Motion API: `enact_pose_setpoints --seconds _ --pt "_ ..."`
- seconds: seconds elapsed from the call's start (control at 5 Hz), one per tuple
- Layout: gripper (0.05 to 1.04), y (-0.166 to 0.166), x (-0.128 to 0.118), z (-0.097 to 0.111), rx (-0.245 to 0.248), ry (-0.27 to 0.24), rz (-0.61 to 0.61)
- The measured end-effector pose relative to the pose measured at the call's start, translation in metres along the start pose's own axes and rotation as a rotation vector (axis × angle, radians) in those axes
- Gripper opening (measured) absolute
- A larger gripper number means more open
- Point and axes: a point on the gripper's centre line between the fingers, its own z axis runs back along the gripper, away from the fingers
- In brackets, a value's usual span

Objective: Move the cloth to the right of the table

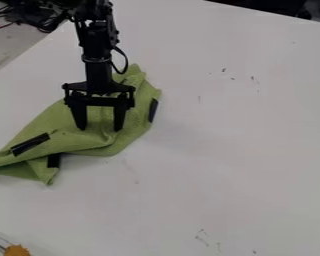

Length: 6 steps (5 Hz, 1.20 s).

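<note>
The black gripper [100, 128] hangs over the left part of the table with its two fingers spread apart, pointing down at the cloth. Beneath and around its fingertips lies the green cloth [92, 140], rumpled, with several black strips on it. The cloth stretches from the left edge of the view up to behind the gripper. Some cloth shows between the fingers; whether the tips touch it I cannot tell. Part of the cloth is hidden behind the gripper and arm.
The white table [236, 130] extends to the right and front, with small dark marks on it. An orange object [16, 250] with metal rods beside it is at the bottom left corner. Dark cables [39, 17] lie beyond the table's edge at the upper left.
</note>
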Motion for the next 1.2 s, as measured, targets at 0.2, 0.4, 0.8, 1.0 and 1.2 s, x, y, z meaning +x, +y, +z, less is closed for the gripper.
enact_pose_setpoints --seconds 0.2,0.4,0.8,1.0,1.2 --pt "1.001 -0.016 -0.005 -0.001 -0.019 0.011 0.015" --pt "1.001 -0.042 -0.014 -0.001 -0.088 0.016 0.023" --pt "1.001 -0.086 -0.032 -0.002 -0.111 0.038 -0.033" --pt "1.001 -0.112 -0.048 -0.003 -0.111 0.059 -0.066" --pt "1.001 -0.127 -0.059 -0.006 -0.153 0.078 -0.065"
